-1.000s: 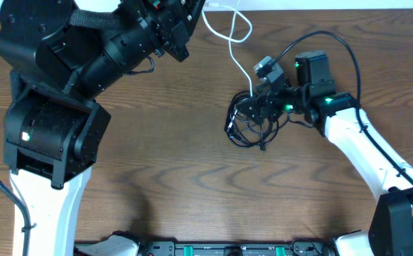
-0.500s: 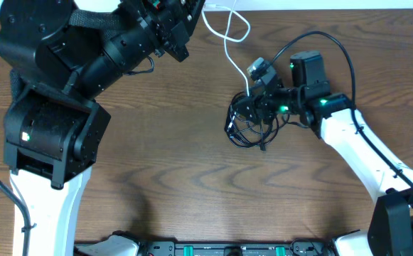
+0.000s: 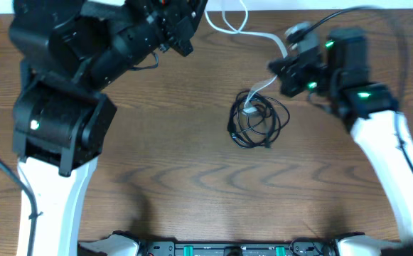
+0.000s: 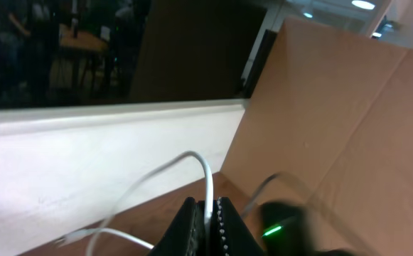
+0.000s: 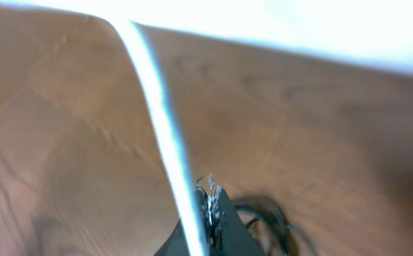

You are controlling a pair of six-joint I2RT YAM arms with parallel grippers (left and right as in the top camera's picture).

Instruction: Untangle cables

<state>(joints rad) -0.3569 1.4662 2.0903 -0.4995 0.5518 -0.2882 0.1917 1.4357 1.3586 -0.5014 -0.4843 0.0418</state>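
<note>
The short white cable (image 3: 261,35) runs from my left gripper (image 3: 192,18) at the far edge of the table across to my right gripper (image 3: 281,65). There it bends sharply and hangs slack and curved to its plug end in the black cables (image 3: 260,124), a loose coil mid-table. In the left wrist view the left gripper (image 4: 212,206) is shut on the white cable (image 4: 207,178). In the right wrist view the right gripper (image 5: 210,199) is shut. The white cable (image 5: 156,99) runs blurred along its left finger, and the black coil (image 5: 270,217) lies behind the tips.
The left arm's bulky black body (image 3: 64,107) covers the table's left side. A thick black wire (image 3: 377,11) arcs above the right arm (image 3: 377,128). A white wall strip (image 4: 85,142) borders the table's far edge.
My right gripper has shut and moved up and to the right, away from the coil, drawing the white cable with it. The left arm has shifted only slightly.
</note>
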